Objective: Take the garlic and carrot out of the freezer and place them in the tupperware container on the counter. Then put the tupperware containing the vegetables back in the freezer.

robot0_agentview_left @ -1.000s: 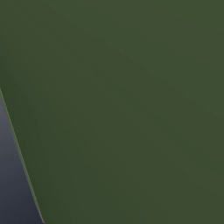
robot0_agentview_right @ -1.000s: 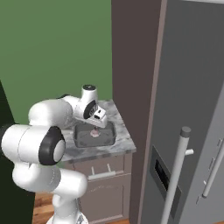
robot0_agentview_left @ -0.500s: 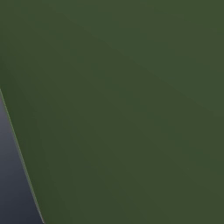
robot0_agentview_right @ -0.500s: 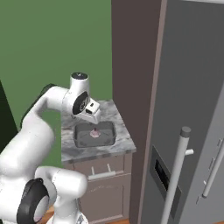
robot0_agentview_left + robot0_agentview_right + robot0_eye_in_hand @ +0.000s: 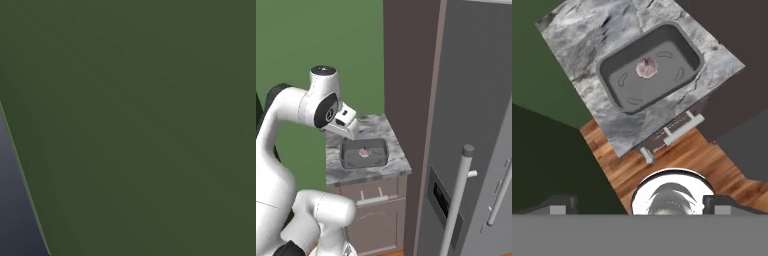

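The garlic (image 5: 363, 152) (image 5: 646, 67), a pinkish-white bulb, lies in the middle of the dark-grey tupperware container (image 5: 348, 161) (image 5: 619, 97). The container rests on the marbled counter (image 5: 396, 162) (image 5: 577, 40). My gripper (image 5: 352, 131) (image 5: 643, 205) hovers well above the container's left end, open, with nothing between its fingers. The tall grey freezer (image 5: 471, 100) stands to the right with its near door swung open and its long bar handle (image 5: 458, 200) facing me. The carrot is out of view.
A tall brown panel (image 5: 406, 75) separates counter and freezer. Below the counter is a cabinet drawer with a light bar handle (image 5: 372, 200) (image 5: 672, 132). Wood floor (image 5: 677, 155) lies in front. A green wall (image 5: 150, 125) (image 5: 316, 40) stands behind and close on the left.
The arm has unfolded and risen, carrying the hand up and a little left of the container. The garlic has stayed in the container and the fingers have stayed apart.
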{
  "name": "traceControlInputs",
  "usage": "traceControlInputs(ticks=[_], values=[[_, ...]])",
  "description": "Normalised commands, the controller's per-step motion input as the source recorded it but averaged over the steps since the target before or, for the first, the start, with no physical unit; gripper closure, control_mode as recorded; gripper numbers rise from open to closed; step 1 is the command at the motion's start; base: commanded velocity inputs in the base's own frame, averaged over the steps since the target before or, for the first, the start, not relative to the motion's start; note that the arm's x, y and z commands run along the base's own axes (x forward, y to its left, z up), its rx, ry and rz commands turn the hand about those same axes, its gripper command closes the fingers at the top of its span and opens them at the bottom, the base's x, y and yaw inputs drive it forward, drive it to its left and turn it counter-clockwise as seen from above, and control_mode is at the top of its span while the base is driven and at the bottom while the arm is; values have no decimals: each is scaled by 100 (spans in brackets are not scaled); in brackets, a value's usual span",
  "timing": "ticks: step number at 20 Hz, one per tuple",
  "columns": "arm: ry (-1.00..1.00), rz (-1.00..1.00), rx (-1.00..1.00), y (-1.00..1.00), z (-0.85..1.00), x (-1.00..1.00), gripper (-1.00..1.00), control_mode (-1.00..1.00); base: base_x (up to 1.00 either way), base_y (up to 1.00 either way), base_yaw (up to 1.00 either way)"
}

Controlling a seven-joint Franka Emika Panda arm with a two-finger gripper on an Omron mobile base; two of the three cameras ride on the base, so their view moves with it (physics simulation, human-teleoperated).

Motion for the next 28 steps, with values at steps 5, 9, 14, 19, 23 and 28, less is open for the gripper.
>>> traceControlInputs(ticks=[5,9,14,19,23,28], values=[[4,0,-4,2,91,-62,-100,-100,0,0,0],[-1,0,-15,1,33,-49,-100,-100,0,0,0],[-8,-3,-21,7,-6,-44,-100,-100,0,0,0],[-4,-2,-16,0,-37,-17,-100,-100,0,0,0],[0,0,0,0,0,0,-100,100,-59,0,0],[0,0,0,0,0,0,-100,100,-100,0,-7]])
